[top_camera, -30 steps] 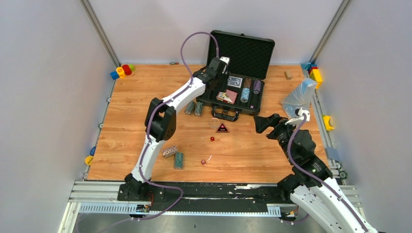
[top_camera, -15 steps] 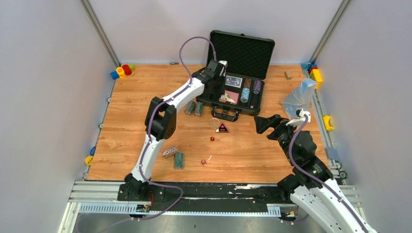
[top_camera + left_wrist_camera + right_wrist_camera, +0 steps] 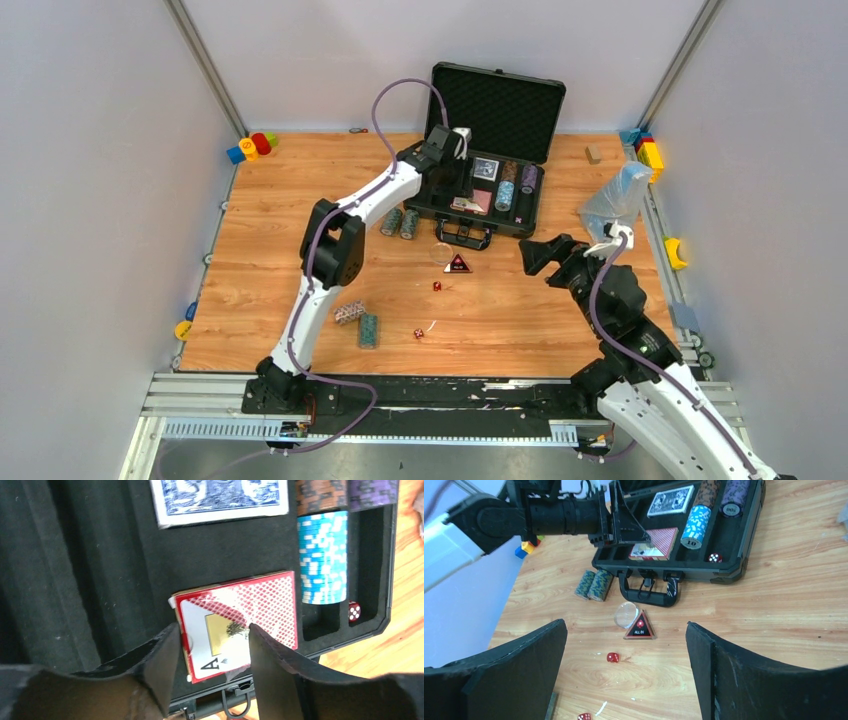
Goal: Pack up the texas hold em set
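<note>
Texas hold em set's black foam-lined hard case (image 3: 505,110) lies open at the wooden table's (image 3: 300,250) 12 o'clock, and the left gripper (image 3: 212,632), jaws apart astride the skewed red-backed card deck (image 3: 265,605) toward the case's 7 o'clock, should square it and press it flat.
</note>
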Action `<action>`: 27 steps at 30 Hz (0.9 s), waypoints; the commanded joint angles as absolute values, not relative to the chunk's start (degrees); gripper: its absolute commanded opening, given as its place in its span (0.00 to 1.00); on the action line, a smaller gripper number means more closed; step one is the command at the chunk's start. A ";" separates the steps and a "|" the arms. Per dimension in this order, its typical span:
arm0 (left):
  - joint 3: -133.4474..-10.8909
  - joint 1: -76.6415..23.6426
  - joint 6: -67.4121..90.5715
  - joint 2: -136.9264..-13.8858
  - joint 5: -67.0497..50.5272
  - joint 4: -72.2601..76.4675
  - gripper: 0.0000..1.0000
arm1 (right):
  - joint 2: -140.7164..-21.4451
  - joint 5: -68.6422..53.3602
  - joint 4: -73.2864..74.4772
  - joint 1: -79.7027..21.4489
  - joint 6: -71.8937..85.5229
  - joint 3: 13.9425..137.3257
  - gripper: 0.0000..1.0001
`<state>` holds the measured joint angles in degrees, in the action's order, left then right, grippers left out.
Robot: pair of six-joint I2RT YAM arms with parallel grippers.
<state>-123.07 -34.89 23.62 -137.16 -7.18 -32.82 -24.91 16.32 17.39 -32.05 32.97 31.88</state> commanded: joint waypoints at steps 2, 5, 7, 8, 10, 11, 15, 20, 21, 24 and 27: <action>-120.17 -36.26 20.52 -131.06 -2.78 -36.50 0.73 | -30.89 12.40 18.98 -32.05 32.51 35.91 0.91; -116.75 -36.21 18.39 -122.99 1.34 -36.64 0.84 | -35.79 8.12 19.65 -32.08 31.70 37.76 0.91; -110.78 -36.17 17.58 -117.55 3.54 -36.08 0.96 | -38.79 5.48 20.04 -32.10 31.49 38.74 0.91; -108.96 -36.18 17.21 -115.86 4.95 -35.21 0.99 | -40.04 4.51 20.17 -32.08 31.47 39.09 0.91; -103.08 -36.09 16.89 -110.96 7.42 -34.10 1.00 | -41.83 3.14 20.23 -32.08 31.71 39.53 0.91; -99.25 -36.02 16.71 -108.27 8.15 -33.79 1.00 | -42.30 2.73 20.24 -32.08 31.92 39.61 0.92; -89.57 -33.79 17.78 -103.88 9.82 -31.35 0.96 | -42.68 1.89 19.19 -32.09 32.47 39.46 0.92; -83.73 -29.79 18.25 -102.79 11.06 -27.67 0.77 | -42.36 1.83 19.01 -32.08 31.74 39.81 0.91; -83.05 -29.27 18.13 -103.06 11.73 -27.37 0.76 | -42.20 1.84 18.99 -32.08 31.65 39.81 0.91; -82.87 -28.08 17.78 -104.67 12.54 -26.34 0.74 | -41.21 1.84 19.16 -32.08 31.60 39.49 0.91; -83.91 -26.76 17.63 -107.35 12.37 -26.11 0.72 | -40.27 2.10 19.44 -32.09 31.94 38.83 0.91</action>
<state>-82.41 -27.57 18.26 -105.38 10.92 -29.80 -42.04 2.44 20.67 -32.05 32.47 37.15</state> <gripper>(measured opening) 0.728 0.910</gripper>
